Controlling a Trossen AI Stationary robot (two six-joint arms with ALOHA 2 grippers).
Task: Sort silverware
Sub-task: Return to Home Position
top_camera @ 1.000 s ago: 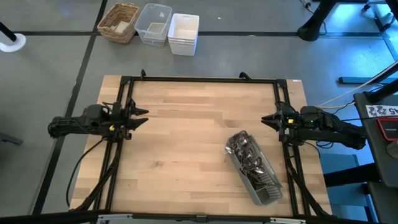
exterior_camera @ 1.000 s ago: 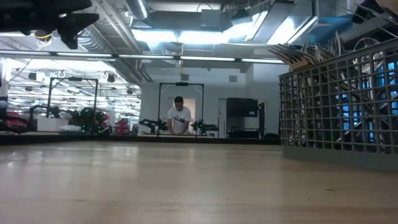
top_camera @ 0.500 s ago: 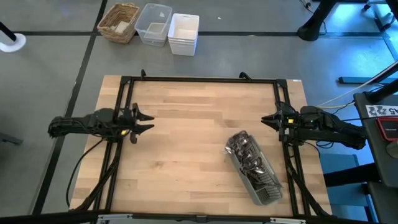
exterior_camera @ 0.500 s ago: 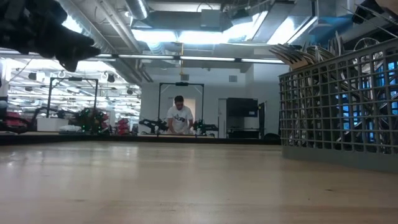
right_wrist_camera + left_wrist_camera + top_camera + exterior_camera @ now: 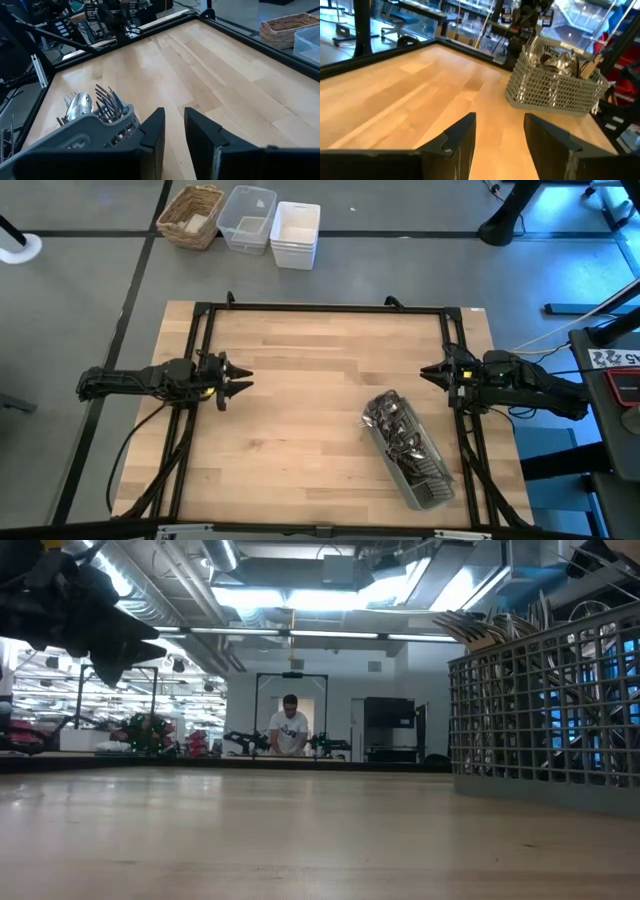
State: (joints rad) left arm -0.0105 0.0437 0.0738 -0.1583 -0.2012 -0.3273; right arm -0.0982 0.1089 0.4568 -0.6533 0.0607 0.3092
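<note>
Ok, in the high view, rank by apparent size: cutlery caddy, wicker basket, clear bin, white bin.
1. Grey cutlery caddy.
2. Wicker basket and clear bin, about alike.
3. White bin, slightly smaller.
Those three sit on the floor, farther off.

A light wooden plank surface [image 5: 300, 410] sits inside a black metal frame [image 5: 320, 307]. A grey slatted plastic caddy [image 5: 415, 455] stands on the surface's front right part, set diagonally. Beyond the surface's far edge, a woven wicker basket [image 5: 191, 216], a clear plastic tub [image 5: 246, 219] and a white rectangular bin [image 5: 295, 234] stand in a row on the grey floor. A person [image 5: 290, 727] stands far behind the surface.

Shiny metal silverware [image 5: 390, 418] sits in a grey plastic caddy [image 5: 425, 475] on the smooth pale wooden table [image 5: 310, 385].
</note>
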